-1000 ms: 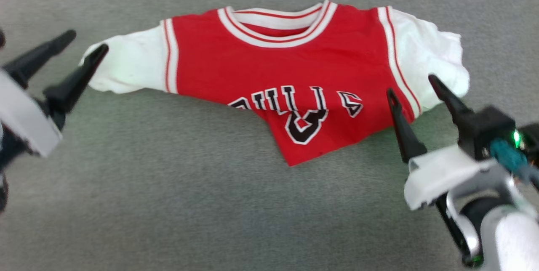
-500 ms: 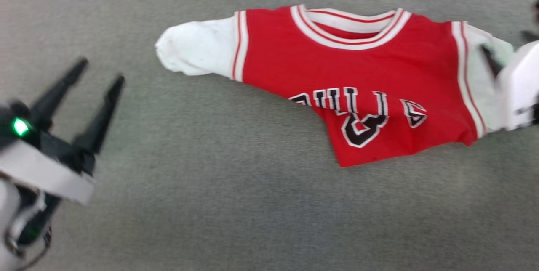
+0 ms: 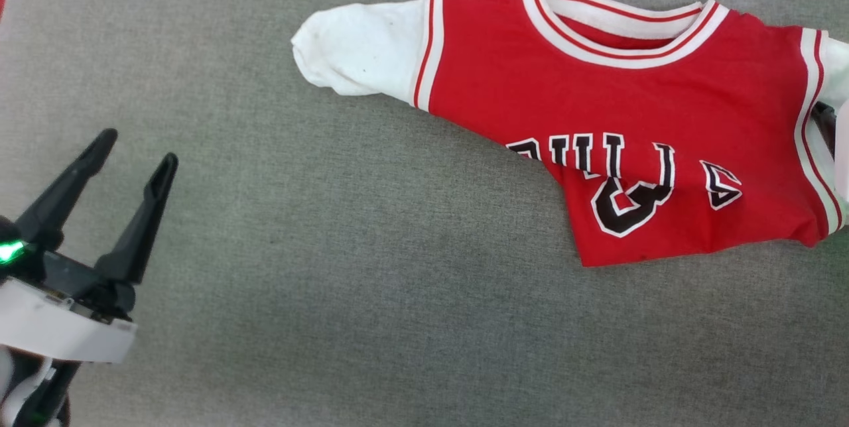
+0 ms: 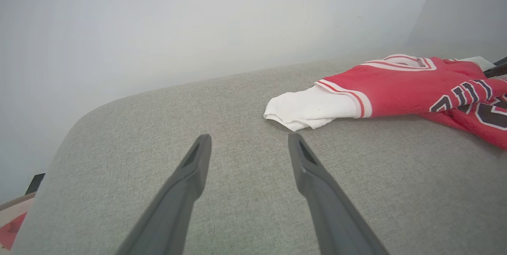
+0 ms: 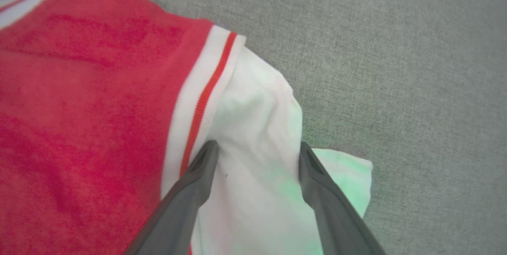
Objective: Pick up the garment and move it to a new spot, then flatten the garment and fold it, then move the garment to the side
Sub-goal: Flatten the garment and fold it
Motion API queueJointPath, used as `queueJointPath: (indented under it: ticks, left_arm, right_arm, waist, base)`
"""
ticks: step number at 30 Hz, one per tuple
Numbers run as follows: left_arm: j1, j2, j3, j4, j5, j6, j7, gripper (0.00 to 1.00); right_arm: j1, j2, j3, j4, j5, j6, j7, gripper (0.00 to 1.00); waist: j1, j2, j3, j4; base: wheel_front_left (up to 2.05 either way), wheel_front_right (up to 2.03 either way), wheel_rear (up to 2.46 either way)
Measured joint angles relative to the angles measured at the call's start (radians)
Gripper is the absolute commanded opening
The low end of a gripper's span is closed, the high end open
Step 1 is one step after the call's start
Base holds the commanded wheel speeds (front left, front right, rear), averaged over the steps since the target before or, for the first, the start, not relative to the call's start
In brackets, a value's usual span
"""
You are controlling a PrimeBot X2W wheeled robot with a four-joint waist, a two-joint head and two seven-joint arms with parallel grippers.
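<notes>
Fingers of the left gripper [image 3: 136, 152] stand spread and empty nearest me, above the grey upholstered surface [image 3: 345, 294] and well apart from the garment [image 3: 597, 109]. Beyond it the red shirt lies lettering up, its lower edge rumpled, one white sleeve pointing toward that gripper. Over the other sleeve the right gripper [image 5: 257, 146] hangs with fingers wide, pinching nothing; whether they touch the cloth I cannot tell.
</notes>
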Motion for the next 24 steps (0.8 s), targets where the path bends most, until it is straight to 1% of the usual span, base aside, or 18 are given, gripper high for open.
queueJointPath:
  ticks: [3, 7, 8, 10, 11, 14, 17, 19, 21, 22, 23, 24]
  left_arm:
    - [0.007, 0.013, 0.016, -0.012, -0.005, 0.0, 0.0, 1.0]
    - [0.006, 0.026, 0.031, -0.022, -0.042, 0.0, 0.0, 1.0]
    - [0.005, 0.039, 0.031, -0.022, -0.043, 0.0, 0.0, 1.0]
    - [-0.007, 0.064, 0.03, -0.023, -0.061, 0.0, 0.0, 1.0]
    - [-0.017, 0.085, 0.025, -0.024, -0.058, 0.0, 0.0, 1.0]
    - [-0.079, 0.162, -0.005, -0.042, -0.077, 0.0, 0.0, 1.0]
    - [-0.157, 0.276, -0.097, -0.061, -0.114, 0.0, 0.0, 1.0]
    - [-0.231, 0.357, -0.188, -0.075, -0.138, 0.0, 0.0, 1.0]
    - [-0.306, 0.444, -0.328, -0.099, -0.185, 0.0, 0.0, 1.0]
    - [-0.347, 0.478, -0.389, -0.114, -0.199, 0.0, 0.013, 1.0]
    - [-0.4, 0.508, -0.465, -0.142, -0.214, 0.0, 0.054, 1.0]
    - [-0.453, 0.525, -0.521, -0.158, -0.234, 0.0, 0.107, 1.0]
  right_arm:
    - [0.004, 0.022, -0.009, -0.01, -0.029, 0.0, 0.001, 1.0]
    - [0.004, 0.048, -0.005, -0.01, -0.061, 0.0, -0.034, 1.0]
    - [0.005, 0.054, -0.004, -0.01, -0.066, 0.0, -0.045, 0.54]
    - [0.005, 0.07, -0.007, -0.009, -0.079, 0.0, -0.067, 0.23]
    - [0.005, 0.077, -0.008, -0.009, -0.083, 0.0, -0.075, 0.01]
    - [0.004, 0.097, -0.002, -0.015, -0.086, 0.0, -0.099, 0.0]
    - [-0.004, 0.118, -0.004, -0.021, -0.086, 0.0, -0.121, 0.0]
    - [-0.01, 0.131, -0.003, -0.024, -0.087, 0.0, -0.133, 0.0]
    - [-0.015, 0.136, 0.007, -0.028, -0.088, 0.0, -0.137, 0.0]
    - [-0.021, 0.139, 0.011, -0.028, -0.088, 0.0, -0.139, 0.0]
    - [-0.03, 0.142, 0.016, -0.028, -0.089, 0.0, -0.14, 0.0]
    - [-0.037, 0.148, 0.02, -0.029, -0.091, 0.0, -0.142, 0.0]
  waist:
    - [-0.0001, 0.0001, 0.013, -0.004]
    - [0.0, 0.0, 0.027, -0.013]
    - [0.0, 0.0, 0.029, -0.015]
    - [0.0, 0.0, 0.035, -0.021]
    - [0.0, 0.0, 0.038, -0.024]
    - [0.0, 0.0, 0.049, -0.032]
    - [0.0, 0.0001, 0.06, -0.046]
    - [0.0, 0.0, 0.069, -0.058]
    - [0.0, 0.0, 0.078, -0.071]
    - [0.0, 0.0, 0.083, -0.077]
    - [0.0, 0.0, 0.09, -0.084]
    - [0.0, 0.0001, 0.096, -0.09]
  base:
    - [0.0, 0.0, 0.0]
    - [0.0, 0.0, 0.0]
    - [0.0, 0.0, 0.0]
    - [0.0, 0.0, 0.0]
    - [0.0, 0.0, 0.0]
    - [0.0, 0.0, 0.0]
    - [0.0, 0.0, 0.0]
    - [0.0, 0.0, 0.0]
    - [0.0, 0.0, 0.0]
    - [0.0, 0.0, 0.0]
    - [0.0, 0.0, 0.0]
    - [0.0, 0.0, 0.0]
